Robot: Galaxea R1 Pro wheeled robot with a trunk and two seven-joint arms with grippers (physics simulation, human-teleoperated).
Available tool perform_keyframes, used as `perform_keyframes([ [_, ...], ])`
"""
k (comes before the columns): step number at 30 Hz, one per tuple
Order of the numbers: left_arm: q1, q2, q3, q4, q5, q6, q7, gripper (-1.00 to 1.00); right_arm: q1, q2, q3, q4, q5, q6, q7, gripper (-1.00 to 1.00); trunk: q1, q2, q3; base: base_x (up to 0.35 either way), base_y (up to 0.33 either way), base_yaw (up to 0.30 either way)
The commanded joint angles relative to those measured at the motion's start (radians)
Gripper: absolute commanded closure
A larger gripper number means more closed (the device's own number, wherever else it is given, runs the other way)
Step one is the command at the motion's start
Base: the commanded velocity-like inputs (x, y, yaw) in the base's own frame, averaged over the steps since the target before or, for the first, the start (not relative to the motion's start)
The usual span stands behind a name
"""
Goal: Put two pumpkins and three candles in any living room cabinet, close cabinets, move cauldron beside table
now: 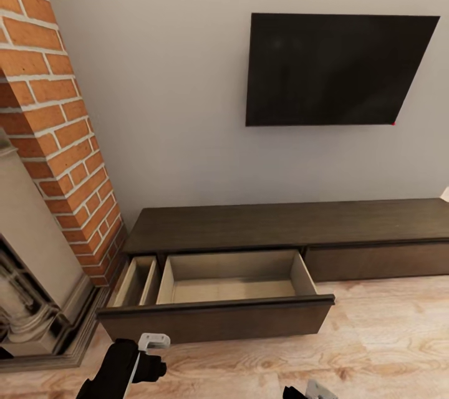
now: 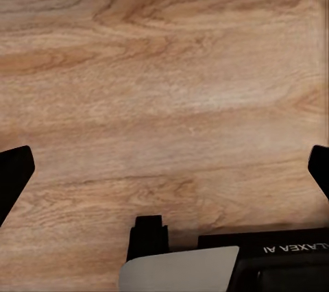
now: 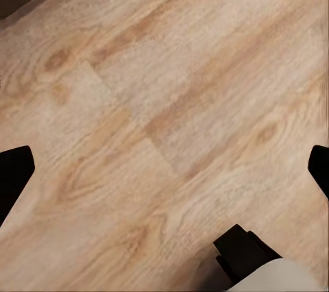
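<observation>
Head view shows you the low dark cabinet (image 1: 293,224) against a pale wall, one drawer (image 1: 234,290) pulled out, beige and bare inside, beside a brick fireplace (image 1: 56,137). Your left gripper (image 2: 164,168) and right gripper (image 3: 164,168) both hang spread wide over pale wood-grain floor (image 1: 386,349).

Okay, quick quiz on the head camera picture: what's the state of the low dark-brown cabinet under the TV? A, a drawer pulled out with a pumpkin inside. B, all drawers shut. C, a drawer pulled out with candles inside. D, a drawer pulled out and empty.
D: the cabinet has its wide drawer pulled out over the wooden floor, and the pale beige inside is bare, with nothing lying in it.
</observation>
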State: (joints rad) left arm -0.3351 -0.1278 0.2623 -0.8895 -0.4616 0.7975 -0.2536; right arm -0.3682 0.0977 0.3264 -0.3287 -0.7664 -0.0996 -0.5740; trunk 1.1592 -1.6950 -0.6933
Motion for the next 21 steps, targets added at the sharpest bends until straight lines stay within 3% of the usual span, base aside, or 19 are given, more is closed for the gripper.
perform_keyframes([
  [1, 0.0, -0.001, 0.0, 0.001, 0.0, -0.001, 0.0, -1.0, 0.0, 0.0, 0.0, -0.001, 0.009, -0.001, -0.003, -1.0, -0.004, 0.007, 0.003, 0.0, 0.0, 0.0],
  [16, 0.0, -0.017, 0.0, 0.001, 0.0, 0.0, 0.0, -1.0, 0.0, -0.001, 0.0, -0.003, 0.018, -0.009, 0.002, -1.0, -0.061, 0.112, 0.05, 0.0, 0.0, -0.003],
  [21, 0.0, -0.018, 0.0, 0.001, 0.0, 0.001, 0.0, -1.0, 0.0, -0.002, -0.001, -0.003, 0.018, -0.009, 0.002, -1.0, -0.081, 0.147, 0.063, 0.0, 0.0, -0.185],
])
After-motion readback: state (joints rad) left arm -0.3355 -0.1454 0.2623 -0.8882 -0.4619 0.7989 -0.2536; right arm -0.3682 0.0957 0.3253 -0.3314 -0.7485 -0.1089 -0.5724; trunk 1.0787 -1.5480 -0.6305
